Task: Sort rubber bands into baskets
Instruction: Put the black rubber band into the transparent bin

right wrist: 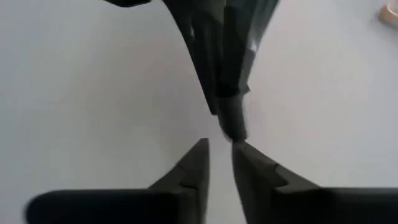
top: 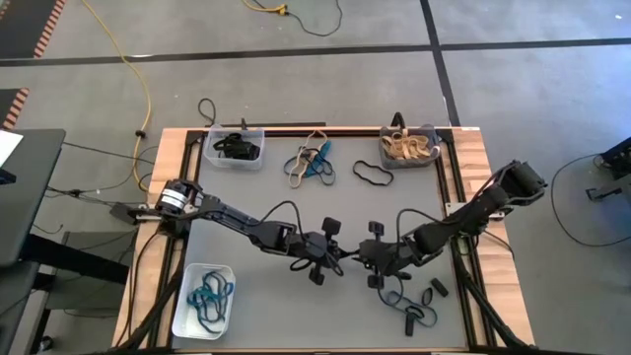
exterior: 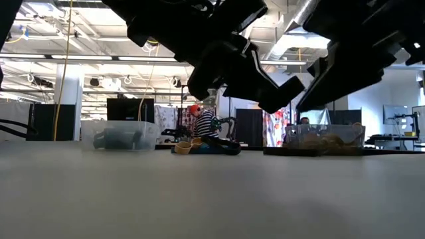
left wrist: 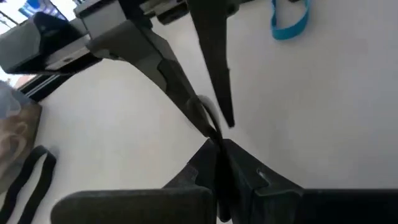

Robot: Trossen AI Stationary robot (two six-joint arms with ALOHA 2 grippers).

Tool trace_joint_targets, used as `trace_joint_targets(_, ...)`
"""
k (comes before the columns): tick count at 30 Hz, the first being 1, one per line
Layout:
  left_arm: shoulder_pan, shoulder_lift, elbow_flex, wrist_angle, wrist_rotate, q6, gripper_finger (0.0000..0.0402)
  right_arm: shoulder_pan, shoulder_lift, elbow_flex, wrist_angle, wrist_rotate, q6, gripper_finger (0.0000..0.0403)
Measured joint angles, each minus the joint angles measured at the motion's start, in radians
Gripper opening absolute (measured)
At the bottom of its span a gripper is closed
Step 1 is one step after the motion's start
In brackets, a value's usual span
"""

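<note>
Both grippers meet tip to tip over table (top: 266,187) middle, near side. Left gripper (top: 342,258) pressed together; whether it pinches band, cannot tell. Right gripper (top: 361,254) slightly parted, nothing visible between tips.

Clear basket (top: 235,148) far left, black bands inside. Grey basket (top: 408,147) far right, tan bands. White basket (top: 203,299) near left, teal bands. Loose rubber bands (top: 311,164) between far baskets; more (top: 406,305) near right.

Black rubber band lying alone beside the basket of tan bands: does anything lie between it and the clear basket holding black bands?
Yes. A loose pile of tan, teal and black bands lies on the table directly between the black rubber band and the clear basket.
</note>
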Motion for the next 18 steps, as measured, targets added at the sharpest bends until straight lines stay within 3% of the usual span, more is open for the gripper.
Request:
trace_joint_targets(6, 0.013, -0.016, 0.000, -0.094, -0.041, 0.018, 0.0001, 0.000, 0.000, 0.000, -0.054, 0.046, 0.044, 0.0187)
trace_joint_targets(10, 0.053, -0.067, 0.000, -0.259, -0.120, 0.019, 0.0001, 0.000, 0.000, 0.000, -0.091, 0.096, 0.068, 0.0238)
trace_joint_targets(18, 0.232, -0.237, 0.001, -0.710, -0.288, 0.007, 0.0000, 0.002, 0.003, -0.001, -0.219, 0.132, 0.148, 0.0242)
